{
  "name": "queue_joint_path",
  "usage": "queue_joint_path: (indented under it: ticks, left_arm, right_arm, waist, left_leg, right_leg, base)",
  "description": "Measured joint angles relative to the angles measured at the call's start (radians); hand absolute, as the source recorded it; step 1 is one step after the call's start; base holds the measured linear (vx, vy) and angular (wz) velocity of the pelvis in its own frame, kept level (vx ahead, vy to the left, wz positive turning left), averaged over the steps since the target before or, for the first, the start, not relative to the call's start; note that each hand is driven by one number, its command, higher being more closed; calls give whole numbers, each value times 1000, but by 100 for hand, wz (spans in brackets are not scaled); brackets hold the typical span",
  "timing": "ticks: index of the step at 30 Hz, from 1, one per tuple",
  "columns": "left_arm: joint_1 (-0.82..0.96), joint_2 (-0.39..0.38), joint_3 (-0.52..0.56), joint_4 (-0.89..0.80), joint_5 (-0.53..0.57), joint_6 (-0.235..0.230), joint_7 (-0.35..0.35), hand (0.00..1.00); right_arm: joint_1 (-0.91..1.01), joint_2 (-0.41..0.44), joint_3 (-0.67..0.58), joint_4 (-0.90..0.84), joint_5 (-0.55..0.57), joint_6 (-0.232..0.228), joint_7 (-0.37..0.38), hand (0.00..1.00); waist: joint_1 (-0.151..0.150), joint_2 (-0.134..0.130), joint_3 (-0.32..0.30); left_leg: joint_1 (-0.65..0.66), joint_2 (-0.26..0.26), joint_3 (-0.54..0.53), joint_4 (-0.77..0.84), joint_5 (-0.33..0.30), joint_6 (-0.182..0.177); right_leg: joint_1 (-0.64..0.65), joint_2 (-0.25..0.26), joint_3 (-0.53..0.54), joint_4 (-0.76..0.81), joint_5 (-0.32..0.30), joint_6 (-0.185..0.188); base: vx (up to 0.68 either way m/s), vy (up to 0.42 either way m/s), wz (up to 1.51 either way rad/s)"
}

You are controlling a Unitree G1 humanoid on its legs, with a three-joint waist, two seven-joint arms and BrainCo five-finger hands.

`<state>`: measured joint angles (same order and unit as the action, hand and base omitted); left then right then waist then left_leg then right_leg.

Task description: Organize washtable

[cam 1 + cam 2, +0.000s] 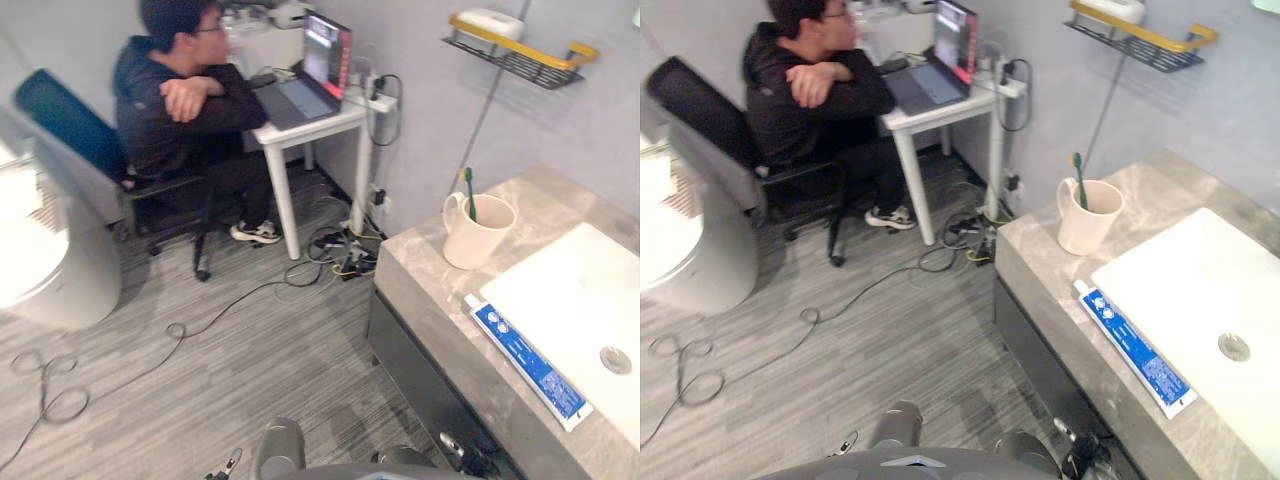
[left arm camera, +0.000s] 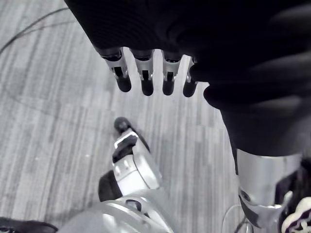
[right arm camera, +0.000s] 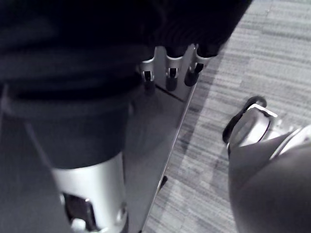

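The washtable's marble counter [image 1: 425,285] stands at the right with a white sink [image 1: 575,290] set into it. A cream cup [image 1: 478,235] holding a green toothbrush [image 1: 469,188] sits near the counter's far left corner. A blue and white toothpaste tube [image 1: 530,362] lies along the sink's left edge. My left hand [image 2: 146,80] hangs over the grey floor, fingers straight and empty. My right hand [image 3: 171,77] hangs beside the dark cabinet side [image 3: 155,141], fingers relaxed and holding nothing.
A wire wall shelf [image 1: 520,50] with a yellow rail holds a white item above the counter. A person [image 1: 180,100] sits at a small white desk with a laptop [image 1: 322,65]. Cables [image 1: 340,255] litter the floor. A white rounded fixture [image 1: 45,250] stands at the left.
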<state>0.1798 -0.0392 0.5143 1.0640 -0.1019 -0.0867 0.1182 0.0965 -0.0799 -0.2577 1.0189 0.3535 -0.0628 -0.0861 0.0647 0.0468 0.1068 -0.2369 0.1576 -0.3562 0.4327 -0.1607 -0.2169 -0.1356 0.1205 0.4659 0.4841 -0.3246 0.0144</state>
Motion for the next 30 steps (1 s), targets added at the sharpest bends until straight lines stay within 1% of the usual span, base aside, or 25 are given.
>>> queue_joint_path:
  ticks: [1,2,3,5,6,7,8,9,10,11,12,13,14,15,16,17,18,19,22,23,25,27,28,29,30]
  left_arm:
    - [12,-6,-6,2,0,0,1,0]
    - [13,8,-10,5,3,0,0,0]
    - [4,19,-17,3,8,-1,1,0]
    - [-11,34,-49,3,18,-3,1,0]
    - [-31,54,-94,2,50,-3,-2,0]
    - [-42,58,-111,2,52,-4,-3,0]
    - [-66,61,-133,1,54,-5,-5,0]
    - [-85,61,-147,-7,68,-6,-5,0]
    - [-96,61,-154,-8,73,-7,-5,0]
    - [-112,58,-156,-8,73,-7,-7,0]
    - [-116,55,-158,-8,73,-7,-7,0]
    - [-121,50,-164,-6,69,-7,-6,0]
    - [-118,50,-171,-3,68,-5,-4,0]
    - [-110,58,-185,4,67,-3,-2,0]
    - [-109,65,-208,15,65,-3,0,0]
    - [-115,62,-222,31,62,-1,-1,0]
    - [-123,55,-248,46,44,2,-2,0]
    - [-123,52,-271,45,36,2,-1,0]
    - [-118,55,-283,44,32,0,-2,0]
    - [-120,55,-289,44,31,0,-4,0]
    - [-127,60,-297,44,31,0,-5,0]
    - [-133,77,-316,44,32,-2,-11,0]
    - [-142,88,-318,41,32,-2,-14,0]
    - [-147,93,-313,27,31,-3,-18,0]
    - [-148,93,-303,13,29,-7,-18,0]
  right_arm:
    - [1,-5,3,-3,0,0,0,0]
    - [1,3,26,-3,-1,2,0,0]
    - [14,6,32,-4,-1,2,5,0]
    - [8,19,20,-6,0,2,9,0]
    - [1,24,12,-6,0,2,9,0]
    - [-1,25,11,-6,0,3,10,0]
    - [-3,28,9,-7,0,5,10,0]
    - [-21,29,6,-7,0,8,11,0]
    - [-24,29,2,-6,0,10,11,0]
    - [-25,32,-7,-6,-1,10,11,0]
    - [-26,32,-12,-6,-2,9,11,0]
    - [-27,32,-24,-2,-21,9,12,0]
    - [-29,31,-25,3,-25,9,12,0]
    - [-36,29,-23,16,-32,10,12,0]
    - [-47,21,-20,35,-35,9,12,0]
    - [-52,13,-19,49,-43,10,13,0]
    - [-46,-1,-20,71,-65,10,11,0]
    - [-46,-20,-19,98,-70,18,10,0]
    - [-64,-26,-20,123,-71,26,11,0]
    - [-66,-27,-25,123,-70,25,14,0]
    - [-64,-25,-30,123,-70,25,18,0]
    - [-62,-17,-30,124,-70,25,22,0]
    - [-68,-11,-29,127,-70,24,24,0]
    - [-73,-9,-30,129,-70,22,28,0]
    - [-72,-10,-30,131,-70,21,30,0]
  waist:
    - [-2,13,-11]
    - [-7,-14,-31]
    - [-20,-29,-53]
    - [-26,-37,-64]
    - [-26,-39,-67]
    - [-25,-39,-67]
    - [-26,-34,-67]
    - [-27,-27,-63]
    - [-28,-25,-61]
    - [-31,-30,-64]
    - [-30,-30,-63]
    - [-26,-29,-63]
    - [-24,-29,-63]
    - [-25,-31,-61]
    - [-26,-39,-57]
    - [-29,-26,-52]
    - [-32,-19,-37]
    - [-24,-10,-37]
    - [-20,-4,-41]
    - [-21,-7,-38]
    - [-23,-12,-32]
    - [-23,-25,-22]
    - [-23,-33,1]
    - [-21,-35,32]
    - [-14,-34,42]
  left_leg:
    - [19,6,34,-39,-3,-2]
    - [40,-20,116,-28,-46,8]
    - [40,-40,160,-5,-70,46]
    - [48,-49,224,7,-91,76]
    - [68,-49,301,1,-104,99]
    - [77,-48,332,-4,-108,105]
    - [90,-43,395,-14,-111,116]
    - [101,-32,456,-23,-111,135]
    - [110,-27,488,-30,-109,142]
    - [126,-17,551,-43,-107,149]
    - [139,-12,580,-53,-107,151]
    - [179,0,653,-87,-100,158]
    - [195,3,679,-102,-95,153]
    - [216,4,717,-120,-86,143]
    - [225,-4,733,-132,-77,143]
    - [232,-4,723,-147,-64,143]
    - [247,-15,671,-202,-25,156]
    - [254,-16,634,-243,6,153]
    - [269,1,592,-286,31,146]
    - [284,11,592,-290,35,140]
    - [296,15,589,-287,40,133]
    - [288,21,582,-250,38,130]
    - [258,33,565,-170,22,116]
    - [207,48,545,-29,6,118]
    - [159,62,526,85,7,119]
  right_leg:
    - [0,4,23,7,-13,11]
    - [3,-31,76,22,-29,40]
    - [15,-63,105,-26,-11,68]
    - [12,-92,134,-60,34,85]
    - [-1,-110,156,-83,81,90]
    - [-7,-116,156,-94,103,91]
    - [-23,-129,141,-113,148,89]
    - [-45,-140,82,-125,190,81]
    - [-60,-150,22,-116,194,71]
    - [-93,-188,-166,-60,182,52]
    - [-100,-212,-275,-30,173,37]
    - [-80,-276,-539,24,147,-4]
    - [-64,-296,-621,25,136,-9]
    - [-30,-318,-736,-16,111,2]
    - [-14,-312,-781,-93,109,26]
    - [-4,-296,-774,-115,124,32]
    - [18,-267,-758,-174,154,32]
    - [31,-245,-745,-224,181,26]
    - [59,-204,-728,-319,230,15]
    - [93,-178,-728,-379,264,10]
    - [135,-166,-727,-435,294,9]
    - [144,-165,-726,-441,297,9]
    - [149,-164,-723,-437,285,1]
    - [156,-166,-715,-428,282,-3]
    - [156,-162,-696,-417,279,-3]
  base:
    - [379,333,-131]
    - [336,295,-104]
    - [354,299,-110]
    - [231,236,-105]
    - [164,204,-124]
    - [170,223,-161]
    - [107,151,-147]
    - [91,112,-145]
    - [67,49,-140]
    - [12,31,-112]
    - [-22,51,-153]
    - [-45,38,-128]
    - [-8,-72,-154]
    - [-34,-179,-126]
    - [-39,-208,-109]
    - [-88,-184,-58]
    - [-93,-156,-33]
    - [-102,-139,-28]
    - [-60,-93,-33]
    - [-27,-49,-14]
    - [-40,-12,-6]
    - [-48,-9,1]
    - [-127,-16,0]
    - [-208,-20,-13]
    - [-206,-2,-28]
